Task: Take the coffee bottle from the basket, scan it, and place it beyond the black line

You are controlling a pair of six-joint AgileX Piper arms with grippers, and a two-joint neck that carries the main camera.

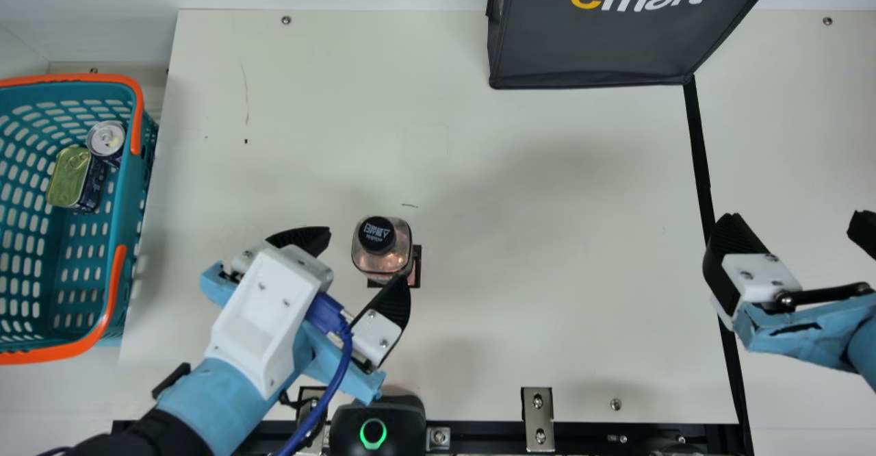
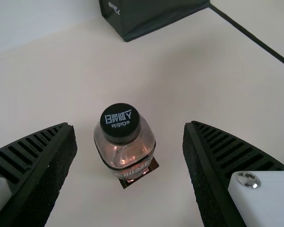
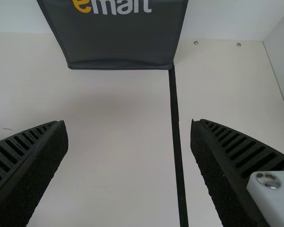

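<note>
In the main view my left gripper (image 1: 370, 259) is open, its fingers spread at the near-left side of the coffee bottle (image 1: 382, 254), which stands upright on a small dark square on the table. The left wrist view has the bottle (image 2: 125, 142), black cap up, ahead of my open left gripper (image 2: 129, 125) and between the lines of its fingers. At the right, my right gripper (image 1: 794, 223) stands open with nothing held, above the black line (image 1: 703, 161). In the right wrist view, the line (image 3: 177, 142) runs between the fingers of the right gripper (image 3: 128, 122).
A teal basket (image 1: 122, 226) with orange handles at the left holds a round can (image 1: 106, 138) and a green-topped tin (image 1: 70, 175). A dark bag (image 1: 595, 45) stands at the back. A scanner (image 1: 378, 418) with a green ring sits at the near edge.
</note>
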